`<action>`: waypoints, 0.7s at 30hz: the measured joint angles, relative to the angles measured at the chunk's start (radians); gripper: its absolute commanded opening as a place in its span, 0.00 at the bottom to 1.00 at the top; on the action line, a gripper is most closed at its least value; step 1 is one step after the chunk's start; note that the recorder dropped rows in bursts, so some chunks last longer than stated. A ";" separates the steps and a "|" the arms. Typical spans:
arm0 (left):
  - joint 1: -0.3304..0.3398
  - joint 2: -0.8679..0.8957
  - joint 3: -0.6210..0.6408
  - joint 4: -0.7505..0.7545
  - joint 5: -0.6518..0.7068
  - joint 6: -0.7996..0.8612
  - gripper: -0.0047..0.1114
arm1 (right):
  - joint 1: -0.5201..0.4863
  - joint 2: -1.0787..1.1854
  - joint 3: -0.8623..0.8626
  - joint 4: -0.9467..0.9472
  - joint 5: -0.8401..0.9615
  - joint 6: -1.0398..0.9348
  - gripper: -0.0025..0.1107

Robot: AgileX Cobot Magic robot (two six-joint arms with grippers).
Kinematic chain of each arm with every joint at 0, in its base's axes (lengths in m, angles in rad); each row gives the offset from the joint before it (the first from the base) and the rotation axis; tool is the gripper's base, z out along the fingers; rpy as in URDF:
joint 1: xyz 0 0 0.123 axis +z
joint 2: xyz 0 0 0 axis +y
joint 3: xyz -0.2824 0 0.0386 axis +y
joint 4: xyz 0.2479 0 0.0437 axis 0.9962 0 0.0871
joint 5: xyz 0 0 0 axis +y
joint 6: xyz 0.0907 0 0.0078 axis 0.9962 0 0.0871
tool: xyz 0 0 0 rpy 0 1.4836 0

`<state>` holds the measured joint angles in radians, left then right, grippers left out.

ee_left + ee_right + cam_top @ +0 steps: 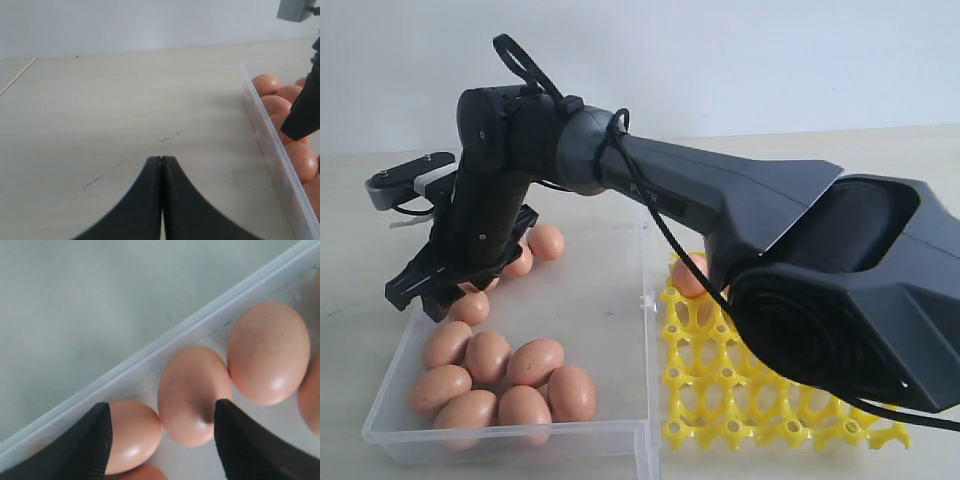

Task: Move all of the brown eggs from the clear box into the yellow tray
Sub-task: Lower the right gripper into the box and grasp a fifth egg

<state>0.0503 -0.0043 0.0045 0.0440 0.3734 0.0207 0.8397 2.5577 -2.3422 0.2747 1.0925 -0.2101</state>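
Pale tabletop (100, 300) | right gripper (161, 410) spread wide | brown egg (192, 390) between its jaws

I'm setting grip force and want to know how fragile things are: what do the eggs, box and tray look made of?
Eggs: brown shell, matte with a soft sheen and faint specks. Whether they are real or dummies cannot be told.
Box: clear, colourless, rigid-looking plastic. The eggs show through its walls.
Tray: bright yellow moulded plastic, slightly glossy, an openwork grid.

Yellow tray (700, 350) half hidden behind arm (770, 210); clear box (600, 300) corner cut off.
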 measured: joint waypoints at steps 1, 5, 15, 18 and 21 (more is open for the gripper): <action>0.000 0.000 0.000 0.000 0.000 0.000 0.04 | 0.000 0.005 -0.005 -0.005 -0.002 0.002 0.54; 0.000 0.000 0.000 0.000 0.000 0.000 0.04 | 0.000 0.042 -0.038 -0.023 -0.013 0.018 0.54; 0.000 0.000 0.000 0.000 0.000 0.000 0.04 | 0.000 0.093 -0.070 -0.034 -0.056 0.026 0.03; 0.000 0.000 0.000 0.000 0.000 0.000 0.04 | 0.000 0.093 -0.072 -0.052 -0.056 0.027 0.02; 0.000 0.000 0.000 0.000 0.000 0.000 0.04 | 0.000 0.075 -0.072 -0.069 -0.036 0.029 0.02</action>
<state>0.0503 -0.0043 0.0045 0.0440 0.3734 0.0207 0.8397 2.6328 -2.4147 0.2054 1.0565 -0.1807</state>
